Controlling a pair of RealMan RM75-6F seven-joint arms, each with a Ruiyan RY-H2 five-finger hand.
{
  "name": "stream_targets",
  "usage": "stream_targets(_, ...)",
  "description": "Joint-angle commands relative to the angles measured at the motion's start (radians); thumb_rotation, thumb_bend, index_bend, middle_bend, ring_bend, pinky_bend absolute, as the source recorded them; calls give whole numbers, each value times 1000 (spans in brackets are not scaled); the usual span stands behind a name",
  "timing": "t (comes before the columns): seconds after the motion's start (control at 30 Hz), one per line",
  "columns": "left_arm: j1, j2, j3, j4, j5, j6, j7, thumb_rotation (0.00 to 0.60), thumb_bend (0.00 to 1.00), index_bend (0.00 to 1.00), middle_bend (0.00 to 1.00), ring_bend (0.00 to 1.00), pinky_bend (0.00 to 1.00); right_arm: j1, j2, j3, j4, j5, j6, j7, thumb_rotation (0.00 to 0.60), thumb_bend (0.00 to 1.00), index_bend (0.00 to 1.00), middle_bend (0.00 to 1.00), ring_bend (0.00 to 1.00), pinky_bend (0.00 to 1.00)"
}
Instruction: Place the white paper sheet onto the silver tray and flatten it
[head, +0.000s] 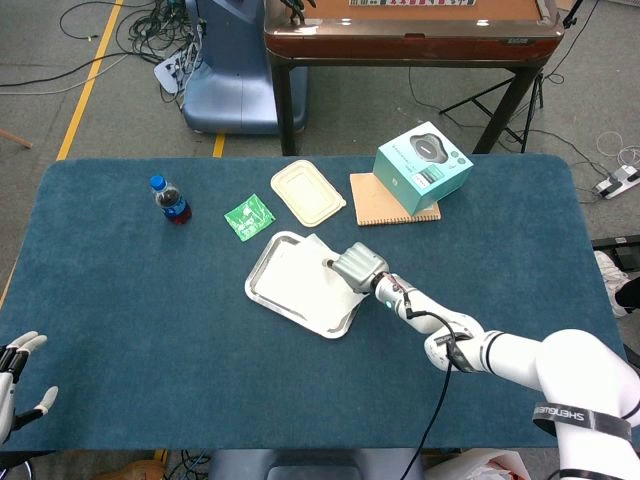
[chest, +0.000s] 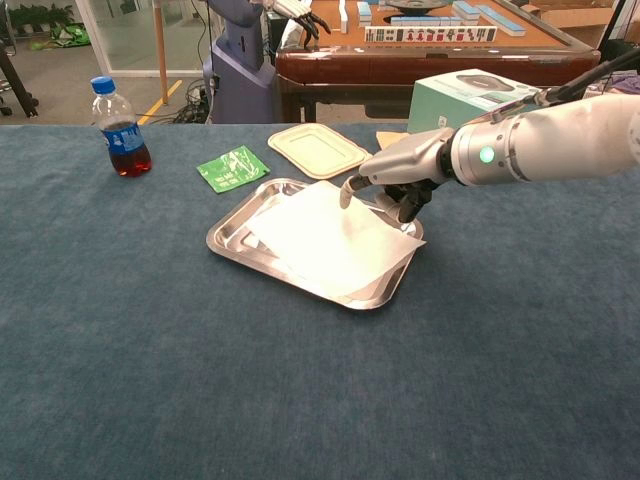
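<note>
— Where's the paper sheet (chest: 328, 238) lying?
— Lying inside the silver tray (chest: 232, 240), near the middle of the blue tabletop (chest: 300, 390), with one corner sticking out past the tray's right rim.
— And the right hand (chest: 395, 175)?
— Hovering over the far right part of the tray, palm down, one of its fingers (chest: 347, 191) reaching down toward the sheet and the others curling under. Holding nothing. Hard telling whether that fingertip is actually touching the paper.
— Same from above?
— Showing the right hand (head: 358, 267) over the tray's right side, covering part of the sheet.
— Left hand (head: 14, 385)?
— Sitting at the near left edge of the head view, well apart from the tray, fingers spread, gripping nothing.
— Anything else around?
— Standing at the far left, a cola bottle (chest: 121, 124). Lying just beyond the tray, a green packet (chest: 234, 167) and a beige lid (chest: 319, 150). Resting further right, a teal box (head: 422, 166) on a brown notebook (head: 378, 201).
</note>
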Motion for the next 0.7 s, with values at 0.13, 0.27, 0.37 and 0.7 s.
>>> stream_targets(0.13, 6, 2, -1, 4, -7, 4, -5, 600, 218, 222, 179, 172, 112, 29, -70, -2, 94, 40, -37, -13, 600, 1000, 169, 1000, 1000, 1000)
stream_targets(0.27, 8, 1, -2, 8, -10, 3, -8, 600, 218, 222, 178, 171, 112, 41, -98, 3, 124, 46, -47, -11, 600, 1000, 169, 1000, 1000, 1000)
stream_targets(0.37, 8, 0, -2, 11, -12, 1, -11, 600, 218, 222, 179, 171, 112, 50, -112, 7, 135, 41, -49, -11, 600, 1000, 169, 1000, 1000, 1000)
stream_targets(0.7, 14, -2, -4, 21, -18, 3, -21, 600, 218, 222, 178, 170, 112, 75, -140, 15, 155, 32, -57, -12, 600, 1000, 169, 1000, 1000, 1000)
